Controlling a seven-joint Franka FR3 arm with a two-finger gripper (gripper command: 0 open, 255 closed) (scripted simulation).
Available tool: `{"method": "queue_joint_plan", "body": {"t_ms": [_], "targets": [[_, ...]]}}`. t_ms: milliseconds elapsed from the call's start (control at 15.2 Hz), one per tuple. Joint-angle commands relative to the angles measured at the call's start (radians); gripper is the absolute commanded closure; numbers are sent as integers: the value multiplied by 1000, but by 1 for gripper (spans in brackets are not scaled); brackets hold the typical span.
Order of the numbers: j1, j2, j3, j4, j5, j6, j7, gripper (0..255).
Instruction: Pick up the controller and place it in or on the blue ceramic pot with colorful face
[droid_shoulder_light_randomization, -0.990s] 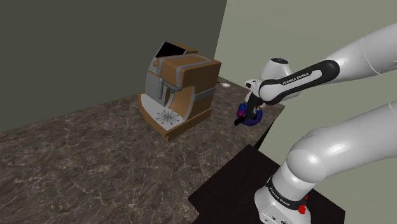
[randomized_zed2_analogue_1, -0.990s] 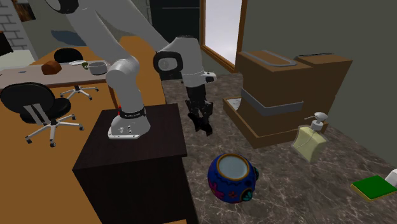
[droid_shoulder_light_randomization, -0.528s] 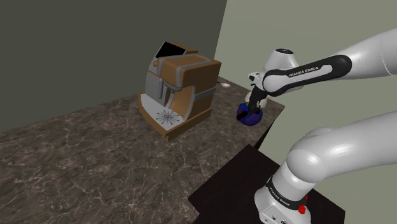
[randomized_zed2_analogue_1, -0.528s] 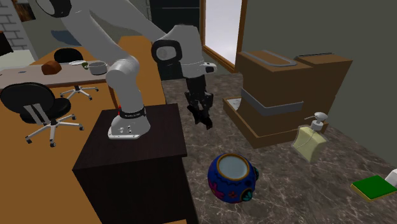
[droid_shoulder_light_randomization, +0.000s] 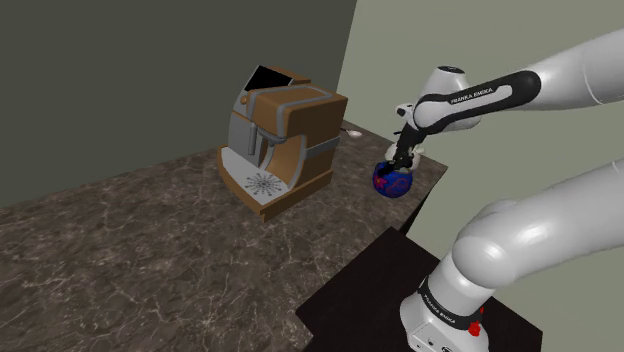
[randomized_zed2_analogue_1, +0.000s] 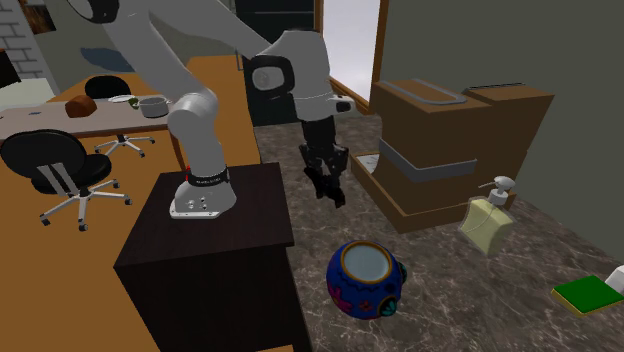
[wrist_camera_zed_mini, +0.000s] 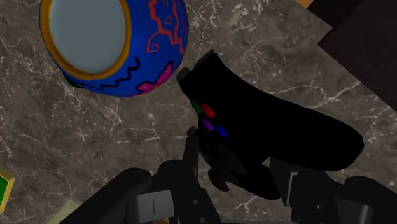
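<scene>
Dim flat sim light, bright doorway (randomized_zed2_analogue_1: 355, 40) in 2nd ext view, black controller (wrist_camera_zed_mini: 267, 130) detail prob lost

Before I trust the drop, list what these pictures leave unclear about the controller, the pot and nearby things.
Controller: black against the black gripper in the second exterior view, outline lost.
Pot: mouth cut off by the wrist view's edge; partly behind the gripper in the shoulder view.
Green item: cut off by the second exterior view's right edge, unidentifiable.
</scene>
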Motion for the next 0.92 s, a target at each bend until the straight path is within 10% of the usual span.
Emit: {"method": "queue_joint_plan", "body": {"t_ms": [0, 594, 858], "targets": [[22, 67, -55, 54, 27, 24, -59, 255], [179, 437, -323, 370, 404, 49, -455, 255], [130, 653, -339, 538, 679, -6, -683, 255]]}}
